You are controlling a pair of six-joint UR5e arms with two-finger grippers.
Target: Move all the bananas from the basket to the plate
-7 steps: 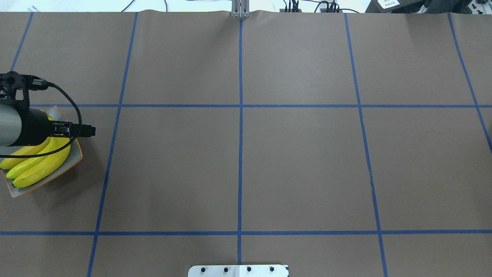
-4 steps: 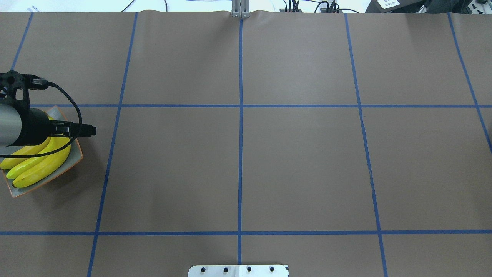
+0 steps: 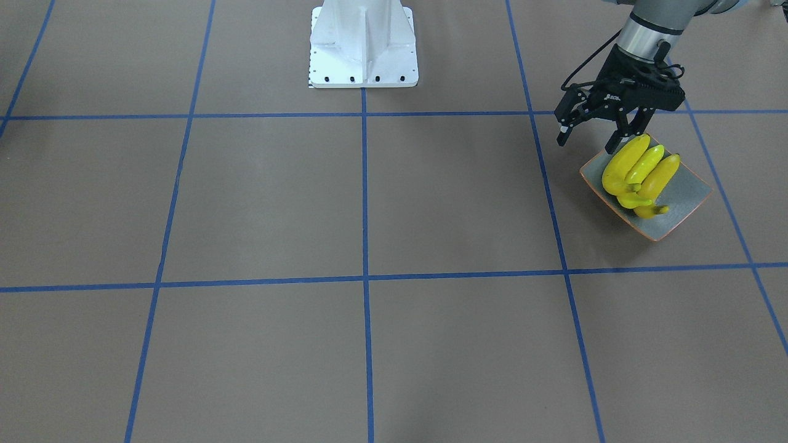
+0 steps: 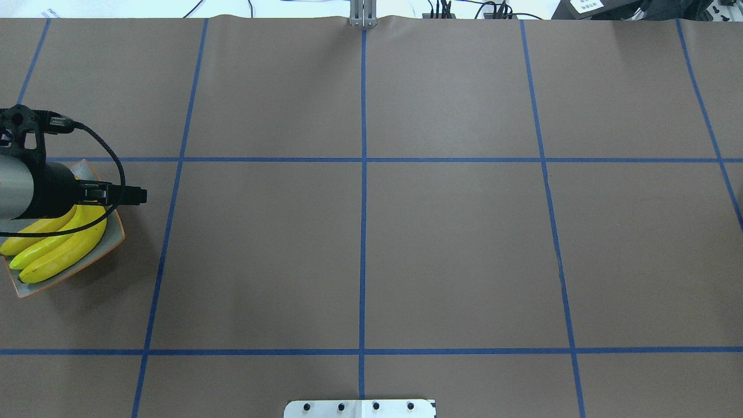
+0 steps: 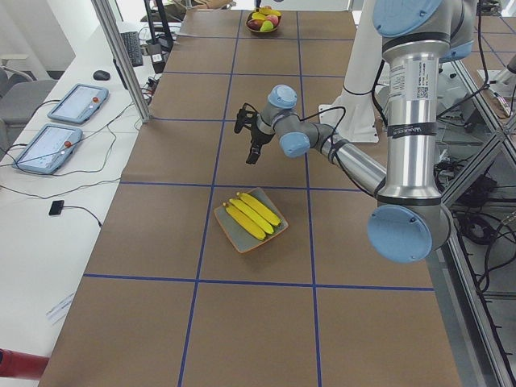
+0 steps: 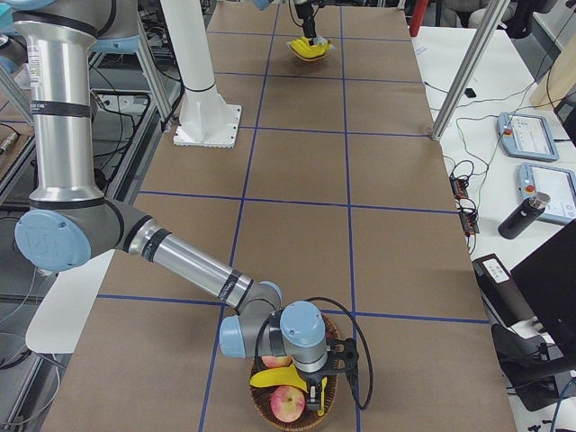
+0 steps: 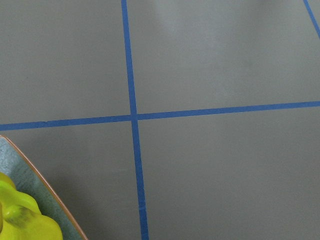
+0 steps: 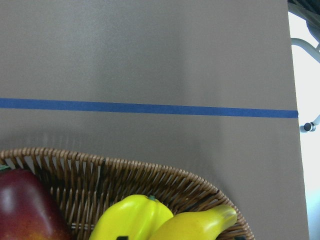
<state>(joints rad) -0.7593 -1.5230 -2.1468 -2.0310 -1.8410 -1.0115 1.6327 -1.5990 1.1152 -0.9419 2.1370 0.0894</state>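
Three glossy yellow bananas lie on the squarish grey-green plate, upper right in the front view, beside the wide-open, empty left gripper. The right gripper hangs over the brown wicker basket; it is open and empty.

The left arm hides the bananas' far ends and part of the plate from overhead, and the right wrist view's lower edge cuts off the basket.
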